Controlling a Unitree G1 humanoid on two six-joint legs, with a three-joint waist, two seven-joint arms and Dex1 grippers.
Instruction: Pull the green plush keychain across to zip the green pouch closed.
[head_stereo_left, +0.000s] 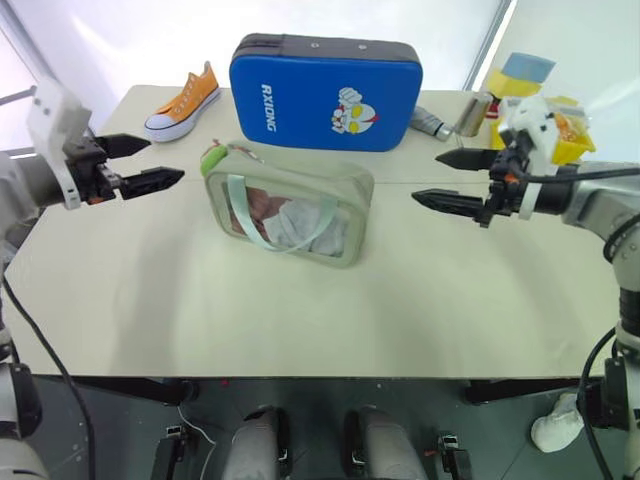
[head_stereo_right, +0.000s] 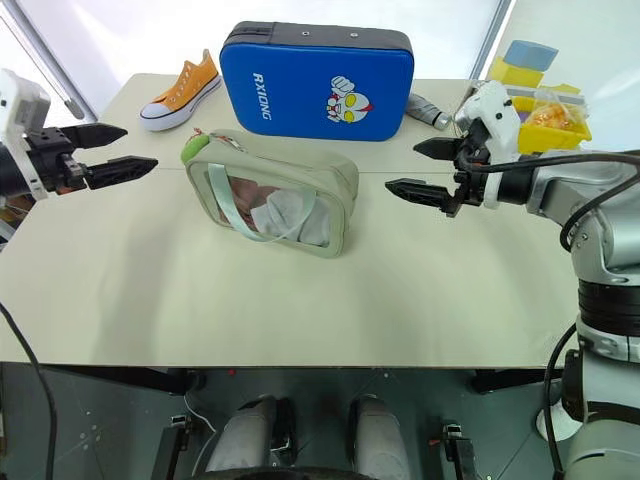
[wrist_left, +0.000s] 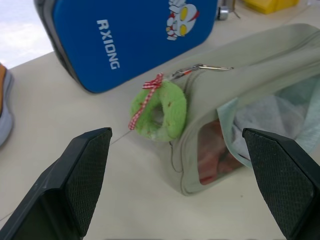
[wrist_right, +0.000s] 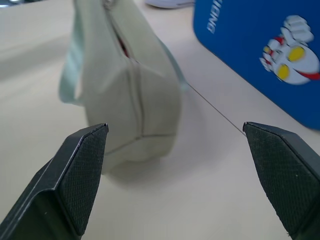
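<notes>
Standing upright near the middle of the pale table (head_stereo_left: 150, 290), the green pouch (head_stereo_left: 350, 195) with its clear front panel facing the near edge and its mint strap (head_stereo_left: 262, 228) looping down across that panel. Hanging off the pouch's left end at the top corner, the green plush keychain (wrist_left: 159, 111), a fuzzy ring with a red-checked bow, clipped by a short metal link to the zipper pull and resting against the end wall well above the tabletop. Visible along the top from the right wrist view, a dark gap in the zipper line near the right end. Hovering well to the left of the pouch and above the table, the left gripper (head_stereo_left: 140, 163), fingers spread wide apart with nothing between them, tips aimed toward the keychain but clearly apart from it. Hovering on the opposite side, to the right of the pouch, the right gripper (head_stereo_left: 447, 178), likewise spread wide and empty, pointing at the pouch's right end without touching. Standing just behind the pouch, a large blue padded case (head_stereo_left: 325, 92) with a cartoon figure and white lettering. Farther back on the left, an orange sneaker (head_stereo_left: 183, 103); at the back right corner, a yellow bin (head_stereo_right: 545, 125) and a small metallic can (head_stereo_left: 472, 113).
</notes>
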